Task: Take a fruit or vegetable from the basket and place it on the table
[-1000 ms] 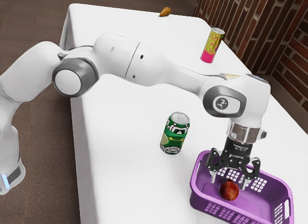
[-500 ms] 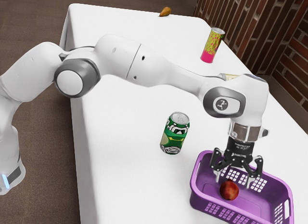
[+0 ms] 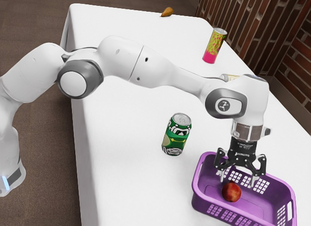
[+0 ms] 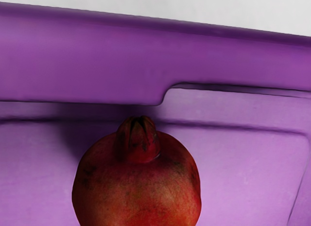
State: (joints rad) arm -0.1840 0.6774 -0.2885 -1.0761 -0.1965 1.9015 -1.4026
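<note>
Exterior view: the white surface [image 3: 124, 104] carries a purple basket [image 3: 201, 206], with the arm [image 3: 121, 58] reaching over it. The fingers [image 3: 253, 178] stand spread, gripping nothing. The pomegranate [image 3: 231, 192] sits on the basket's floor, below them and slightly toward the exterior view's left of their middle; the coming move looks like a small sideways correction, then down. It is nearly round, with no strong long axis; its crown [image 4: 139, 136] points at a basket wall close by. Counts: one surface, one arm, one basket, one yellow-and-pink can [image 3: 214, 46], one green can [image 3: 176, 134], one can mostly hidden behind the arm, one pomegranate, one pear [image 3: 167, 12].
</note>
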